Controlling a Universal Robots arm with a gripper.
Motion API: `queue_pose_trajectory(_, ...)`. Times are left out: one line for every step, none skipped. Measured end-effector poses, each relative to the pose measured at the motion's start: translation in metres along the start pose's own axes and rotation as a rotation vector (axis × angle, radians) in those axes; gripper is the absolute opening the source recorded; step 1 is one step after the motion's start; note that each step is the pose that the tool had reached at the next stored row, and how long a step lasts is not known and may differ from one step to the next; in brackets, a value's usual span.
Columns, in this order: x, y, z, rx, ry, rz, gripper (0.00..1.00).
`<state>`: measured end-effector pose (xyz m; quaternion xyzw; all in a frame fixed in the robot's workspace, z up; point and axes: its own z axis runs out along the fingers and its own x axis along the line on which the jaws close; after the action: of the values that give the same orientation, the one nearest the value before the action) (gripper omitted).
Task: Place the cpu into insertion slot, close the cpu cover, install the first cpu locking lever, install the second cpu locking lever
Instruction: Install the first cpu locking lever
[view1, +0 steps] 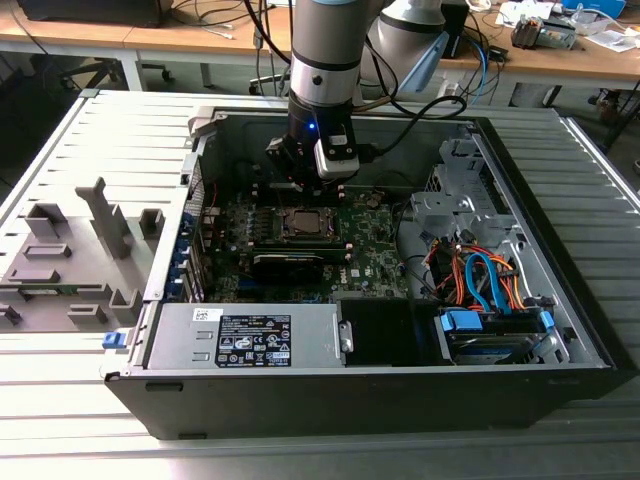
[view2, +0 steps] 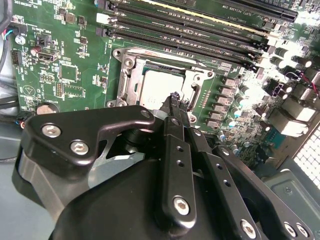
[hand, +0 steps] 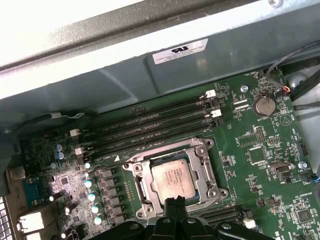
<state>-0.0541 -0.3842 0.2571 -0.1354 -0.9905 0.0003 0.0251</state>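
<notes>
Second wrist view gives me the nearest thing, the gripper (view2: 176, 101): its black fingers are pressed together to a narrow tip, and I see nothing caught between them. That tip sits over the near edge of the socket; whether it touches the metal I cannot tell. Just beyond it the cpu (view2: 159, 86) lies flat in the socket on the green motherboard (view2: 75, 55). It is a small square with a dull silver-grey top facing up and faint print on it. Being square, it has no long axis to speak of; one pair of edges runs parallel to the black memory slots (hand: 150, 125), the other across them. The cpu cover (hand: 204, 175), a thin silvery frame, lies flat around the chip, which shows through its window. Past the socket come the memory slots, then the grey case wall (hand: 150, 75). In the exterior view the arm (view1: 325, 50) hangs into the open computer case (view1: 400, 400), over the board's far part.
</notes>
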Motion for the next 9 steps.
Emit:
queue_pose_trajectory(0.0000, 0.0000, 0.0000, 0.0000, 0.0000, -0.001, 0.11)
queue_pose_trajectory(0.0000, 0.0000, 0.0000, 0.0000, 0.0000, -0.001, 0.11)
queue_pose_trajectory(0.0000, 0.0000, 0.0000, 0.0000, 0.0000, -0.002, 0.11)
queue_pose_trajectory(0.0000, 0.0000, 0.0000, 0.0001, 0.0000, -0.002, 0.11)
queue_pose_trajectory(0.0000, 0.0000, 0.0000, 0.0001, 0.0000, -0.003, 0.11)
queue_pose_trajectory(0.0000, 0.0000, 0.0000, 0.0001, 0.0000, -0.003, 0.11)
queue_pose_trajectory(0.0000, 0.0000, 0.0000, 0.0002, 0.0000, -0.004, 0.11)
queue_pose_trajectory(0.0000, 0.0000, 0.0000, 0.0002, -0.0001, -0.005, 0.11)
queue_pose_trajectory(0.0000, 0.0000, 0.0000, 0.0003, 0.0000, -0.005, 0.11)
